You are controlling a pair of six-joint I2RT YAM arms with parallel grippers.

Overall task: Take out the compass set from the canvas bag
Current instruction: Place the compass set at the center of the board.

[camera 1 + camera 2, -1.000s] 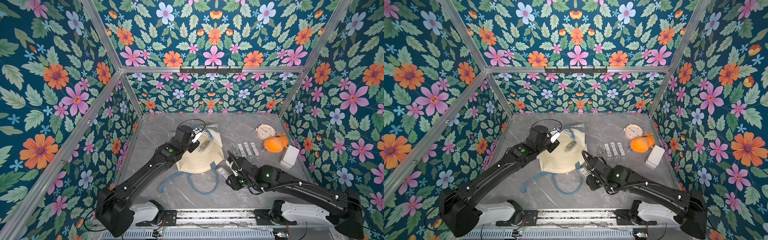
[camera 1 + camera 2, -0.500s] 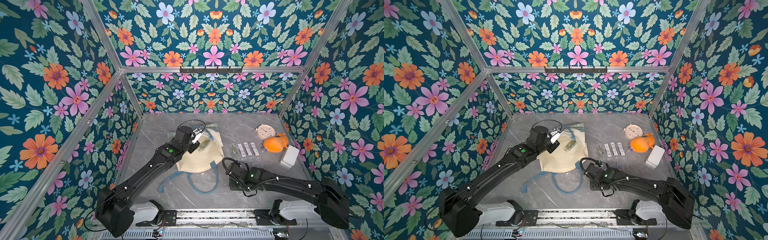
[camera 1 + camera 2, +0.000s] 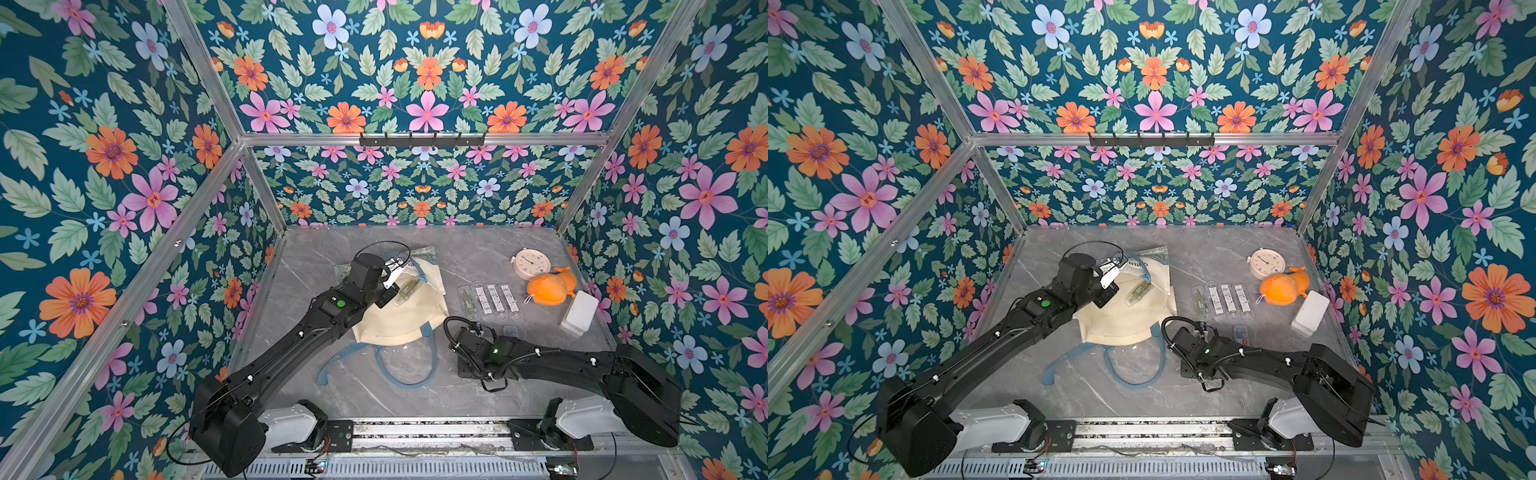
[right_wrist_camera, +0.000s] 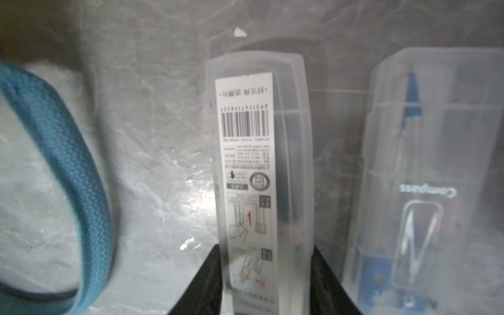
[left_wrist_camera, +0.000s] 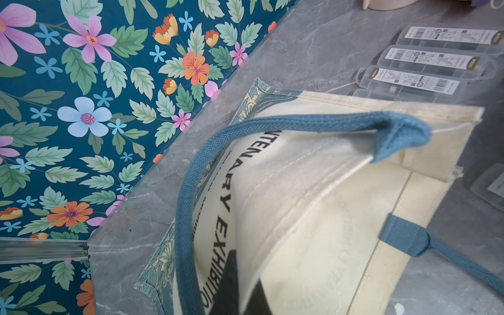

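Floral walls enclose a grey marble tabletop (image 3: 365,395). Nearest, the right gripper (image 4: 266,272) is clamped on a clear compass set (image 4: 261,152), already out of the bag and held low. A second compass case (image 4: 425,177) lies just beside it, with four more cases (image 3: 492,296) beyond. Farther off to its left, the left gripper (image 3: 397,268), jaws together, seems to pinch the canvas bag (image 3: 399,328) by its cream rim. This looks like set-down: next, release without nudging the neighbour.
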